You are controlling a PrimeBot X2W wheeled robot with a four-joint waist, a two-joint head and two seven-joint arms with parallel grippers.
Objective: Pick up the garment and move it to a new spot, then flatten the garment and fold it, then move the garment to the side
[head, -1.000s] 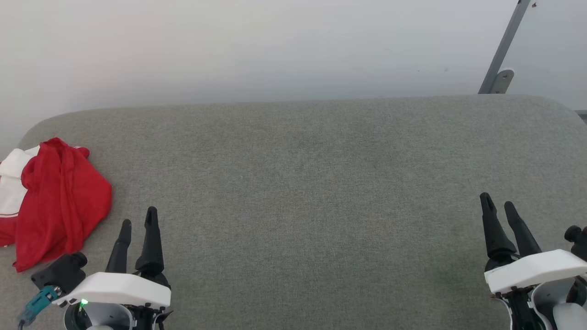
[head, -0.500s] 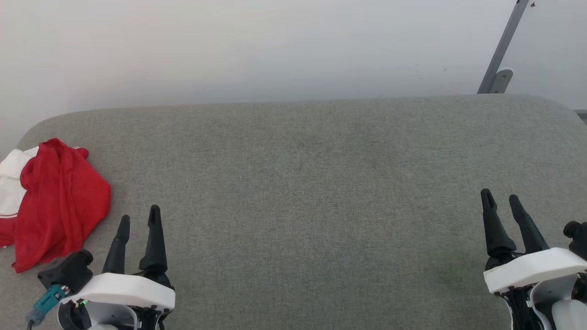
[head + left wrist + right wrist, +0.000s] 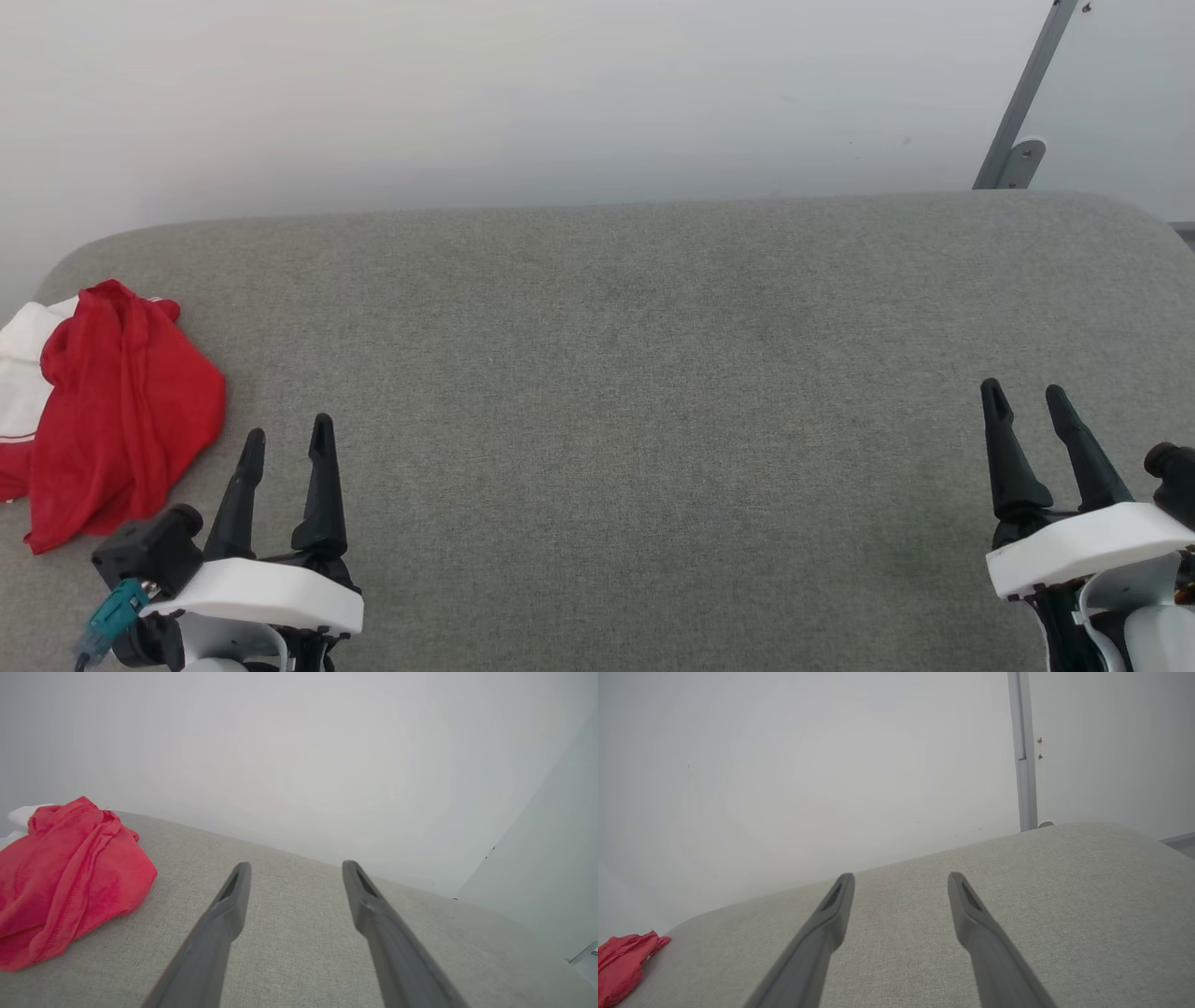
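The shirt (image 3: 121, 411) lies crumpled at the left edge of the pad (image 3: 653, 373); a shallow pinch could catch one thin layer and drag the rest off the rim; left gripper (image 3: 288, 427), over the pad's near left, gapes empty; right gripper (image 3: 1022, 387), at the pad's right end, likewise.
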